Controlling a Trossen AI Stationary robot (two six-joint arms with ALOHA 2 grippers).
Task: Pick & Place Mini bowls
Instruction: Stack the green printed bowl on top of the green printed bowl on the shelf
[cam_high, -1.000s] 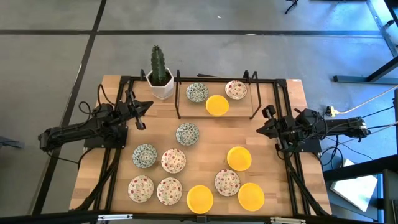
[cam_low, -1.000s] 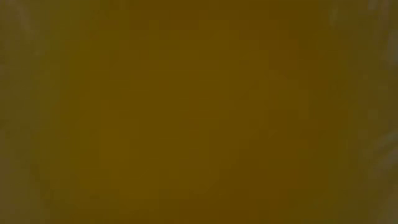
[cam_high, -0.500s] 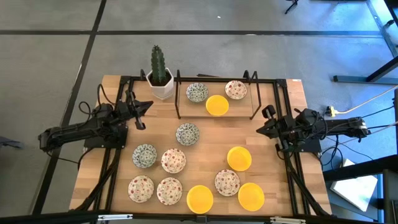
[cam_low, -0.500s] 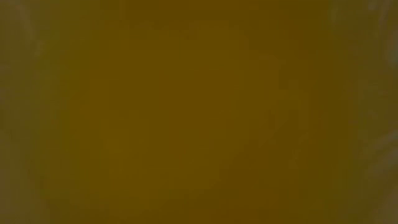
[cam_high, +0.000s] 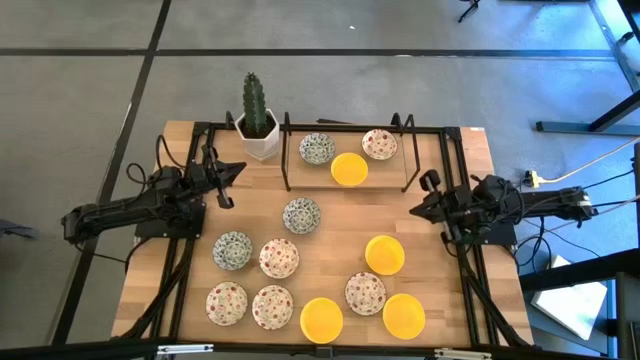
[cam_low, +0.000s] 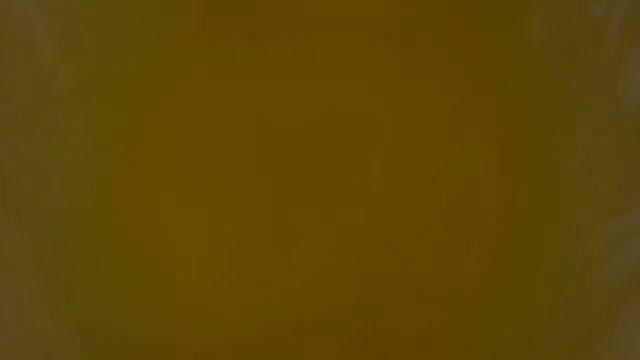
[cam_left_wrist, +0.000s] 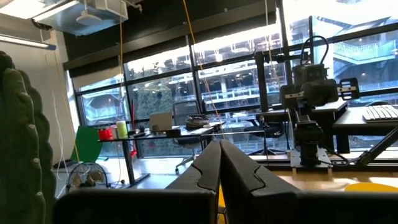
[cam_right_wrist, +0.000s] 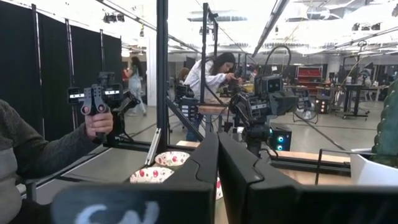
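Several mini bowls lie on the wooden table (cam_high: 440, 290): yellow ones (cam_high: 384, 254), red-speckled ones (cam_high: 279, 258) and blue-green ones (cam_high: 301, 215). Three more sit on the black-framed stand (cam_high: 288, 172) at the far middle: blue-green (cam_high: 317, 148), yellow (cam_high: 349, 168) and red-speckled (cam_high: 379, 144). My left gripper (cam_high: 238, 168) hovers shut over the table's left side, its fingers (cam_left_wrist: 208, 165) pressed together. My right gripper (cam_high: 415, 210) hovers shut over the right side, its fingers (cam_right_wrist: 205, 155) likewise; two red-speckled bowls (cam_right_wrist: 171, 158) show beyond it. Neither gripper touches a bowl.
A cactus in a white pot (cam_high: 257, 125) stands at the far left corner. Black frame rails (cam_high: 452, 180) run along both sides of the table. The low view shows only a yellow-brown blur. Beyond the table a person's hand (cam_right_wrist: 98, 124) holds a control handle.
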